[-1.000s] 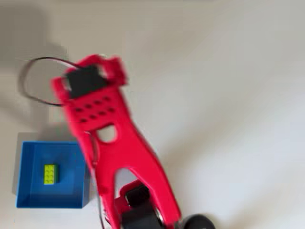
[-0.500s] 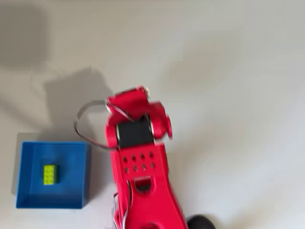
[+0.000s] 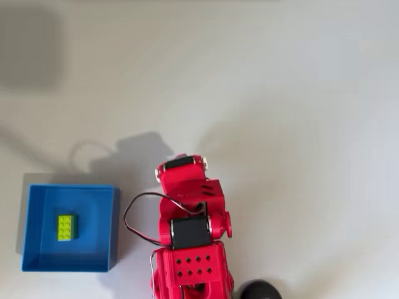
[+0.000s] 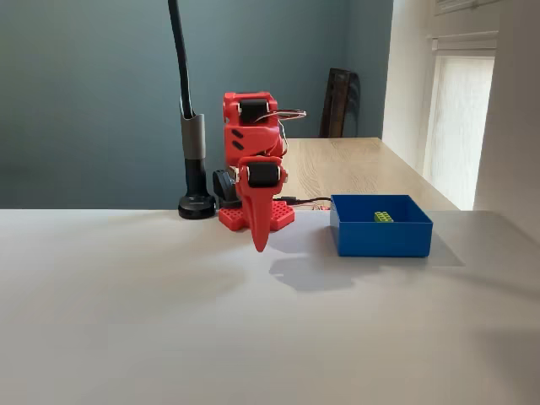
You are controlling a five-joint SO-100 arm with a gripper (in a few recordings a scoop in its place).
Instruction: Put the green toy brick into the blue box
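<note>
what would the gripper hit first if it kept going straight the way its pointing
In the fixed view the gripper points down at a tilt, folded close to the arm's base, so it would likely meet the bare table first. The blue box sits off to the side, out of that line.

Green toy brick (image 3: 66, 227): lime-yellow studded top, darker green sides. Blue box (image 3: 37, 265): bright uniform blue, walls and floor alike. Arm (image 3: 190, 261): solid red, with black motor blocks and thin black and red wires. Gripper (image 4: 260, 240): red. Table (image 3: 299, 112): plain off-white. Lamp post (image 4: 192, 143): black and grey. Back wall (image 4: 84, 84): dark teal.
</note>
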